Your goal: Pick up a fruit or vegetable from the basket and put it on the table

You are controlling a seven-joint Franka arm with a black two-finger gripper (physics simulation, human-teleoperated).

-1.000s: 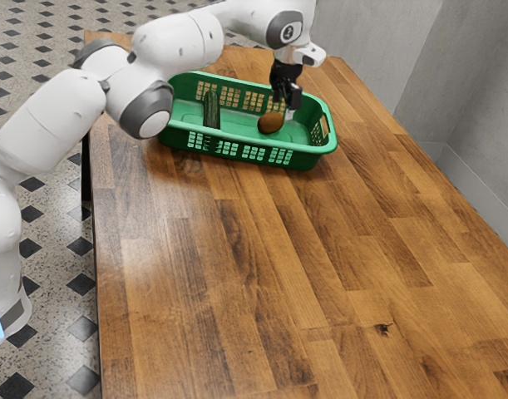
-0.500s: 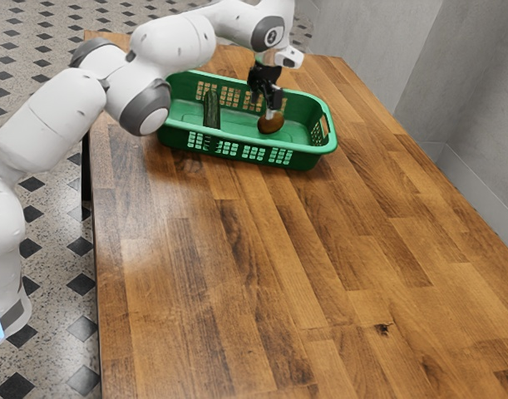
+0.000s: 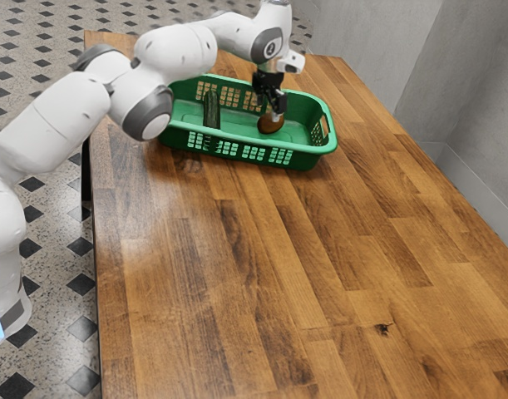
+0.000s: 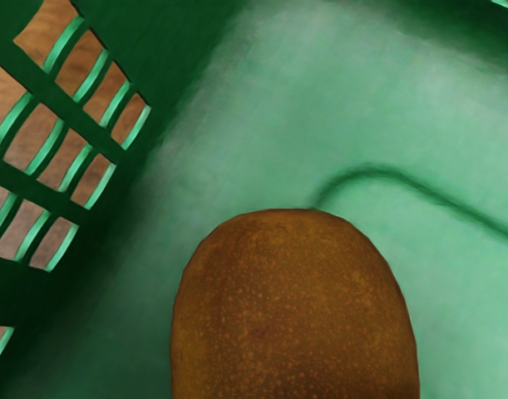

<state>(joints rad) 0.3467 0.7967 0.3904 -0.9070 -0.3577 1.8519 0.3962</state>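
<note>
My gripper (image 3: pixel 272 110) is low over the green basket (image 3: pixel 237 143) in the exterior view, its fingers standing apart, just above and around the top of a brown, kiwi-like fruit (image 3: pixel 271 125). Part of the fruit is hidden behind them. In the wrist view the speckled brown fruit (image 4: pixel 293 316) lies under my hand on the light green basket floor (image 4: pixel 320 108). A dark green cucumber (image 3: pixel 211 110) rests in the basket toward the exterior view's left.
The basket's slotted wall (image 4: pixel 79 100) rises near the fruit in the wrist view. Wooden tabletop (image 3: pixel 262 266) extends from the basket toward the exterior view's lower edge. A grey wall (image 3: pixel 478 141) stands beyond the table at the exterior view's right.
From one second ago, my hand has moved slightly lower over the brown fruit. The fruit, cucumber and basket have kept their places.
</note>
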